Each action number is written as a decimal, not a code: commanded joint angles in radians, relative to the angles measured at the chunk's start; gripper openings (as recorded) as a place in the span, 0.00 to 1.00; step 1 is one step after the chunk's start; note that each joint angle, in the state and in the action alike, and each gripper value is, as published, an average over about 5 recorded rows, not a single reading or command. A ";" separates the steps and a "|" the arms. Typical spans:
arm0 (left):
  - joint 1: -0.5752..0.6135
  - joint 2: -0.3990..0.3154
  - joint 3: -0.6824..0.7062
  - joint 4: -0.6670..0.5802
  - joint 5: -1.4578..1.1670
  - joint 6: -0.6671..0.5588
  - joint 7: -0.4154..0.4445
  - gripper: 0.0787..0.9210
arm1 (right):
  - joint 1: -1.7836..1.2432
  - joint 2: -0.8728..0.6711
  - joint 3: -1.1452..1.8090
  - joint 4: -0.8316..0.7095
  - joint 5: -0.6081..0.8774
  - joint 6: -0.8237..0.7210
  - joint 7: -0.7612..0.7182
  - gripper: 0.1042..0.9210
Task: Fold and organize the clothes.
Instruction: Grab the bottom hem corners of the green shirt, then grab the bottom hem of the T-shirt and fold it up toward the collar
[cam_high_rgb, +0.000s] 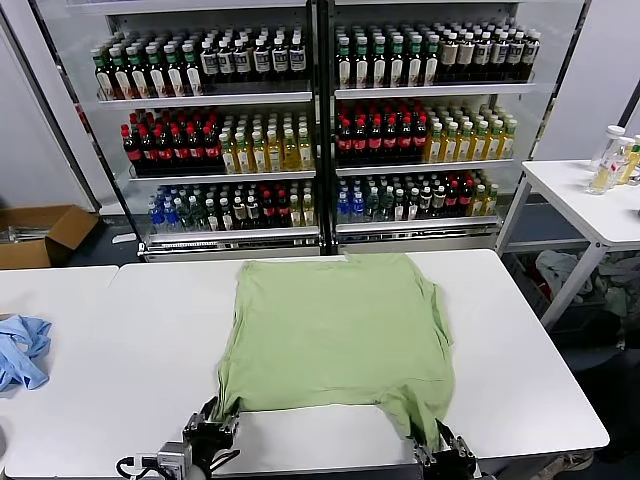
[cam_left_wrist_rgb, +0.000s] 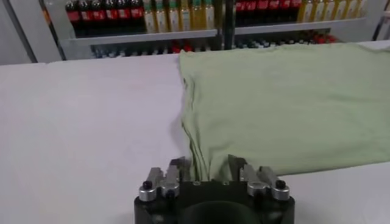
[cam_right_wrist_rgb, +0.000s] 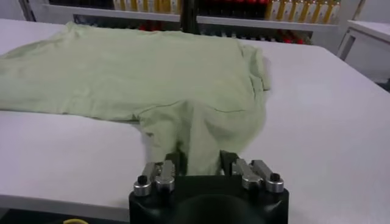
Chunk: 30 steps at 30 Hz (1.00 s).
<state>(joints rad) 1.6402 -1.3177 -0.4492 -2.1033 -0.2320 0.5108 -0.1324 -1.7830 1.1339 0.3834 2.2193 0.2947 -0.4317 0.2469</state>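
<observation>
Shirt (cam_high_rgb: 335, 335) lies flat mid-surface (cam_high_rgb: 150, 340), near hem between open fingers at both corners. Left tool (cam_high_rgb: 212, 428) closing on left corner; right tool (cam_high_rgb: 443, 455) closing on right. Grasp step; next likely lift evenly, fold away.

Glass-fronted drinks cooler (cam_high_rgb: 320, 120) behind white tables (cam_high_rgb: 540, 330), cardboard box (cam_high_rgb: 40, 235) on floor.

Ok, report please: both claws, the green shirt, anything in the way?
Left claw closing on near left corner of green shirt. Right claw closing on near right corner. Shirt flat on white table. Nothing in the way; blue cloth far left.
</observation>
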 joint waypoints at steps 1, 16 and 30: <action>0.015 0.005 -0.005 -0.023 -0.050 -0.035 0.019 0.15 | 0.002 0.000 0.015 0.010 0.010 0.007 -0.001 0.12; 0.053 0.041 -0.064 -0.182 -0.176 -0.112 0.017 0.01 | 0.028 -0.042 0.124 0.127 0.048 0.049 -0.012 0.02; -0.078 0.124 -0.060 -0.078 -0.254 -0.122 0.024 0.01 | 0.370 -0.122 0.066 -0.056 0.105 0.030 -0.009 0.02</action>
<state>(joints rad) 1.6423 -1.2385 -0.5114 -2.2362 -0.4314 0.4027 -0.1093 -1.5854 1.0423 0.4678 2.2405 0.3792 -0.4015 0.2363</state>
